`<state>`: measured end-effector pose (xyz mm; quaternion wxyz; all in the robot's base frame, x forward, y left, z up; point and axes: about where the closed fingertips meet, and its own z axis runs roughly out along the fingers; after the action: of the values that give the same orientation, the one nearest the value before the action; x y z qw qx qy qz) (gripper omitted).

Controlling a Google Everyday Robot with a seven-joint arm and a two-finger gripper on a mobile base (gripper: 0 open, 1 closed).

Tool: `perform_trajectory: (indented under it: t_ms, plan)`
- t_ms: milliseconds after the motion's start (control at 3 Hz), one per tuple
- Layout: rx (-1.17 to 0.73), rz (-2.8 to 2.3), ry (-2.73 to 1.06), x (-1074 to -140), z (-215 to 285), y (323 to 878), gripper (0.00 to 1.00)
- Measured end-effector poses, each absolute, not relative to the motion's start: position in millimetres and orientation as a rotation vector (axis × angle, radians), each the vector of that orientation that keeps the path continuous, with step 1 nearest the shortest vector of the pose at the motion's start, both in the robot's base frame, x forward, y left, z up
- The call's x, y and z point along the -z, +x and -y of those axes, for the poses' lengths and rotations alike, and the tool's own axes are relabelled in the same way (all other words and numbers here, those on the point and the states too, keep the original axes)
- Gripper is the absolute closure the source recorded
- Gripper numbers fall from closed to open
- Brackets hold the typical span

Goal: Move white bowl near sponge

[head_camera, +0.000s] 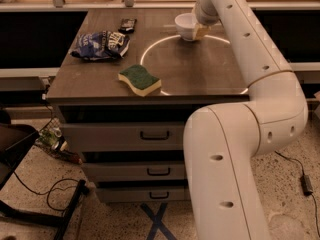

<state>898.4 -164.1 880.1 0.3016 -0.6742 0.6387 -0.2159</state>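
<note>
one-armed robot at a wooden table top [200,76] set over a stack of drawers [125,134]. the white arm [260,89] rises from the lower right, bends and reaches over the far right part of the table. the gripper [200,31] is lowered at the right rim of the white bowl [185,24], touching it or just beside it; whether it is apart, together or clamped on the bowl cannot be told from this view. the bowl stands upright on the table at the far side, on the upper edge of a pale ring [150,54] marked on the surface. the sponge [139,79], green face up over its yellow body, lies flat near the front edge on the left of the ring, well apart from the bowl. a blue-and-white snack bag [100,44] lies at the left of the table, beyond the sponge, and a small dark object [127,24] rests behind the bag. on the speckled floor below, a cross of blue tape [157,223].
</note>
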Motion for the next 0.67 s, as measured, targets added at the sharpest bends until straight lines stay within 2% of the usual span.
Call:
perform_trajectory:
  t_ms: [667]
  plan:
    - [0.563,-1.699,-1.798,-871.3,161.3,900.0,0.87]
